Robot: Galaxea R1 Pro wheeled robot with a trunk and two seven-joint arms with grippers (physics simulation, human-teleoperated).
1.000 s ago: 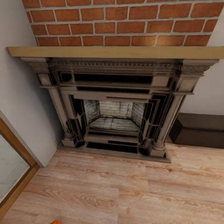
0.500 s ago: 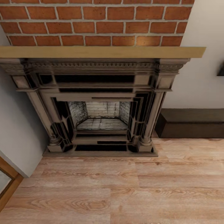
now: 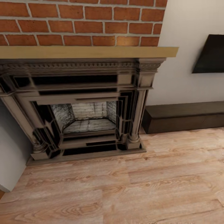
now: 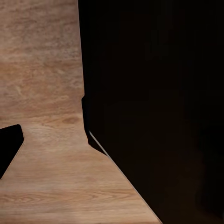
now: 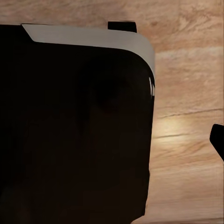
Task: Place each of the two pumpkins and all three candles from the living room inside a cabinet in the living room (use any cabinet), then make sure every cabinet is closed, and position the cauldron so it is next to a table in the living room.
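The brick-and-stone fireplace (image 3: 84,102) fills the head view from nine to twelve o'clock; wooden floor (image 3: 140,186) spreads below; at three o'clock the long dark cabinet (image 3: 183,116) sits against the wall, its fronts apparently shut, under a dark screen (image 3: 210,54); no pumpkin, candle or cauldron appears, so I judge the robot in transit, placing undone; each tool's state I cannot tell.

Brick fireplace (image 3: 84,102) — pale wood floor (image 3: 140,189)
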